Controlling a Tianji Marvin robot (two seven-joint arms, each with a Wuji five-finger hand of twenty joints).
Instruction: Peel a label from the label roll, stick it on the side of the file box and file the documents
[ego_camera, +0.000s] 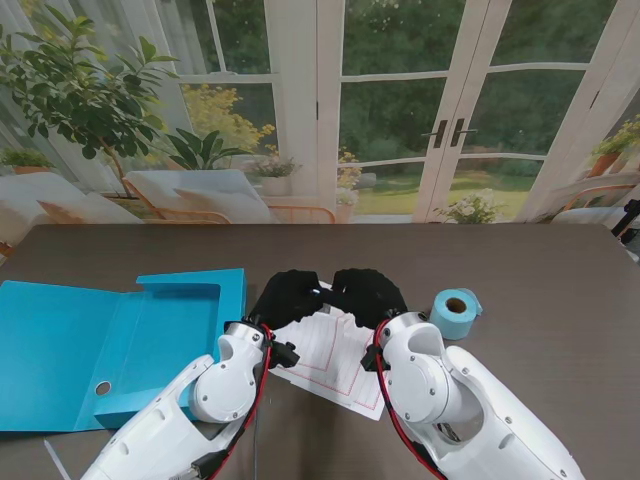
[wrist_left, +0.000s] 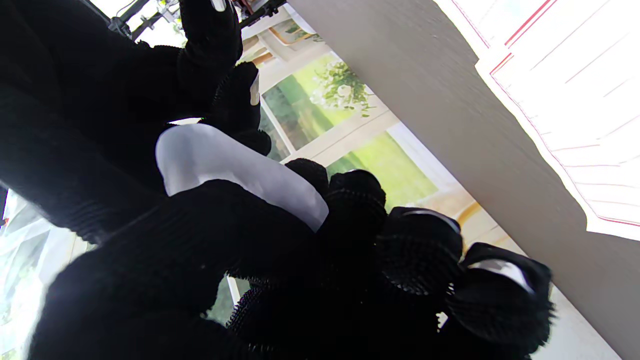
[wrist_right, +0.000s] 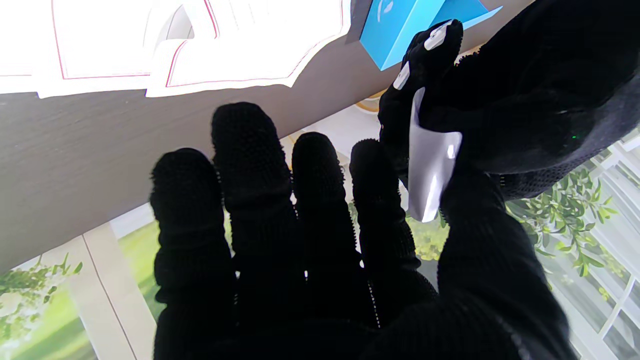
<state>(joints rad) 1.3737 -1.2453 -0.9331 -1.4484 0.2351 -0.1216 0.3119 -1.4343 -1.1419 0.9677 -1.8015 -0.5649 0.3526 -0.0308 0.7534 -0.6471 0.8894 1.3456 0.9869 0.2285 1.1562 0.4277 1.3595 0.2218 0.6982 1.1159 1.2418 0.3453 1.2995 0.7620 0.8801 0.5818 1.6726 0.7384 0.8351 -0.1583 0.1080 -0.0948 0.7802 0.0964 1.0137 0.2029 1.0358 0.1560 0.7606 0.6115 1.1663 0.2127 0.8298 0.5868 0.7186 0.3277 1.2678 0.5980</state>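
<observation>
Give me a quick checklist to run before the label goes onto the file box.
1. Label off the label roll and in hand: ok, pinched between left hand and right hand.
2. Which hand carries it alone: cannot tell.
3. Label flat: not ok, it curls.
4. File box within reach: ok, lying open on the left.
5. Box side free for sticking: cannot tell.
6. Documents ready: ok, loose on the table under the hands.

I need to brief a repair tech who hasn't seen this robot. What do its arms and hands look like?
Both arms have glossy white, rounded shells with grey joint discs, and red and black cables run along the forearms. The left hand and right hand wear black knitted gloves; small pale patches show on some fingertips.
</observation>
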